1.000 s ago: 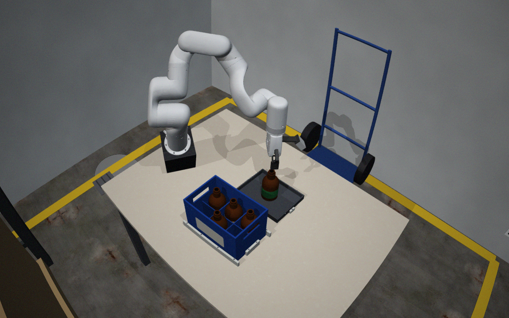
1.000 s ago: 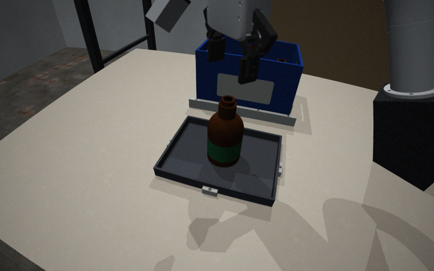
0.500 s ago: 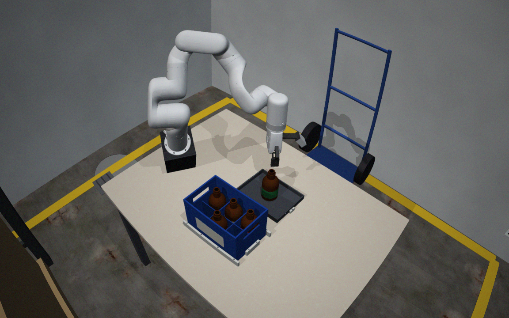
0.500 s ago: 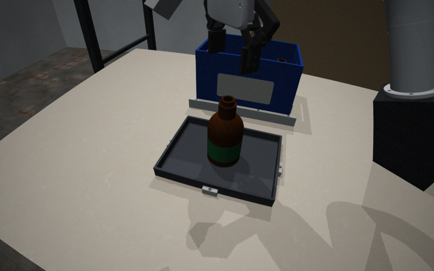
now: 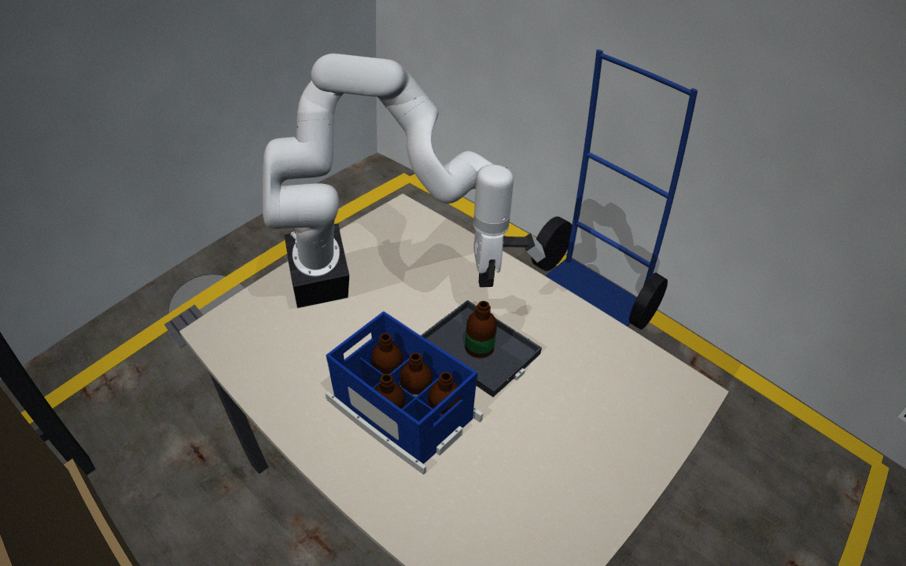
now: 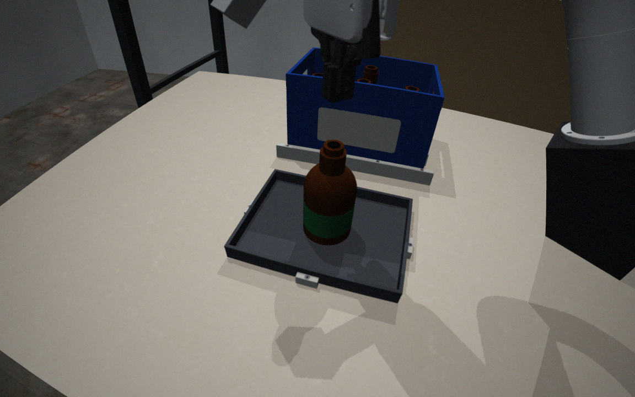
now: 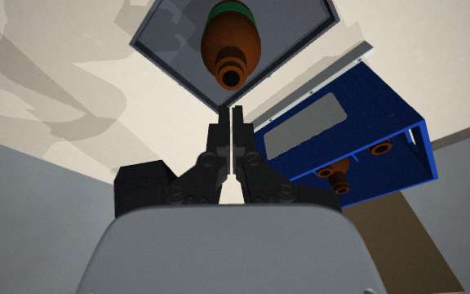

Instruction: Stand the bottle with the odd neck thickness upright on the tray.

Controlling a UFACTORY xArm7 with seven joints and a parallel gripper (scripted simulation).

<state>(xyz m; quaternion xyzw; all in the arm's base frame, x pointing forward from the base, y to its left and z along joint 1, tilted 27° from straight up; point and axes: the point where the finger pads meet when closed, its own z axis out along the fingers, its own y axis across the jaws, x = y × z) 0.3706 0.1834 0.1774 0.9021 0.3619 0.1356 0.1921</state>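
Pincer: the black two-fingered pincer (image 5: 486, 276) (image 6: 338, 94) (image 7: 231, 121) is pressed together with nothing pinched, hanging in the air above the bottle and apart from it.
Arm: the white, rounded, jointed arm (image 5: 358, 75) reaches over from a black block-shaped base (image 5: 321, 289) (image 6: 596, 197).
Tray bottle: one brown bottle with a round shoulder, short neck and green band (image 5: 480, 330) (image 6: 329, 197) (image 7: 231, 45) stands upright on the tray, free of the pincer.
Tray: the dark grey, shallow rectangular tray (image 5: 516, 375) (image 6: 261, 264) (image 7: 174, 77) lies level on the worktop, small pale blocks at its sides.
Crate: the blue, open-topped rectangular crate (image 5: 447, 428) (image 6: 302, 108) (image 7: 365, 102), a grey panel on its side, stands level near the tray.
Crate bottles: four brown bottles show inside in the top view, upright in separate compartments.
Rails: pale straight strips (image 5: 375, 434) (image 6: 354, 164) (image 7: 312, 90) run along the crate's foot.
Worktop: the cream-coloured, flat worktop (image 5: 547, 457) (image 6: 112, 246) carries crate, tray and base.
Neck widths: too close to compare by eye.
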